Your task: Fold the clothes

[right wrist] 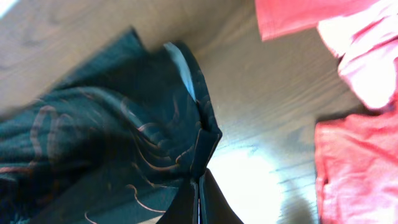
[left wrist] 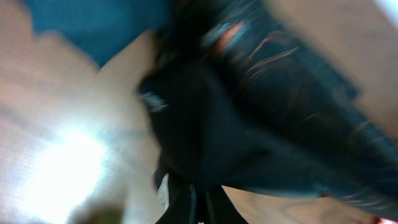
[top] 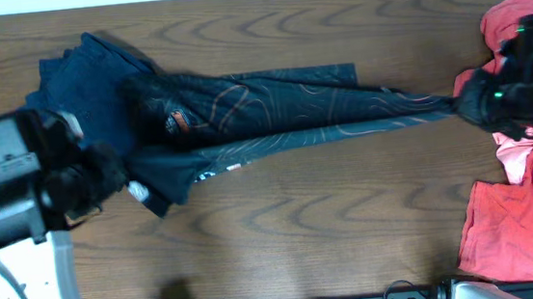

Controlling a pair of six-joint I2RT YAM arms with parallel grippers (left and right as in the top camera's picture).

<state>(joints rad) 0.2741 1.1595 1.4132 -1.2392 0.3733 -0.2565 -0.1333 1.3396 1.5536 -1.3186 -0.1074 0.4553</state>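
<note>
A dark teal garment (top: 273,110) with thin orange line patterns is stretched across the table from left to right. My left gripper (top: 114,172) is shut on its left end, seen in the left wrist view (left wrist: 199,208) with the cloth (left wrist: 261,124) hanging from the jaws. My right gripper (top: 461,103) is shut on its right end, seen in the right wrist view (right wrist: 199,199) with the patterned cloth (right wrist: 112,149) pinched at the hem. A plain dark blue garment (top: 87,83) lies under its left part.
Red and pink clothes (top: 510,225) lie at the right edge, under and around my right arm; they also show in the right wrist view (right wrist: 357,162). Bare wood table (top: 303,233) lies in front of the stretched garment.
</note>
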